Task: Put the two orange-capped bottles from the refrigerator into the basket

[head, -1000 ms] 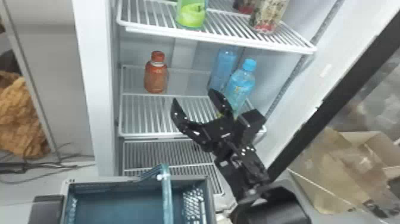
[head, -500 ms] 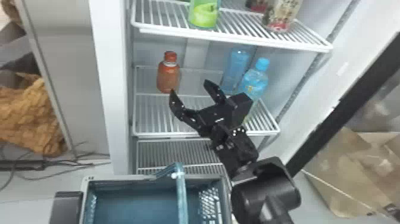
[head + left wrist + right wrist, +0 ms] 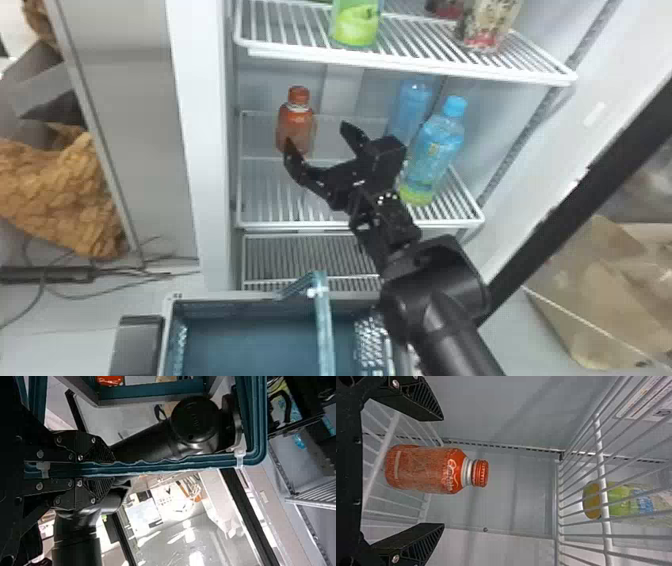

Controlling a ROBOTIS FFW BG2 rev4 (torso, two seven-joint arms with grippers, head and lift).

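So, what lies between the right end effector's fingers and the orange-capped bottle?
Nothing: the right wrist view shows bare gaps between the open right end effector and the orange-capped bottle.

Orange bottle (image 3: 296, 122), silver neck band (image 3: 467, 472); teal basket (image 3: 250, 345); blue-capped bottle (image 3: 436, 147), yellow-green base (image 3: 418, 196).

On your left in the head view, crumpled tan material (image 3: 60, 195) sits beside a grey panel (image 3: 132, 110), and dark cables (image 3: 125, 272) trail over the pale floor (image 3: 70, 345). Off to your right you have brown, cardboard-like pieces (image 3: 600, 290); your left wrist view catches bright light glaring off a glossy grey surface (image 3: 174, 548).
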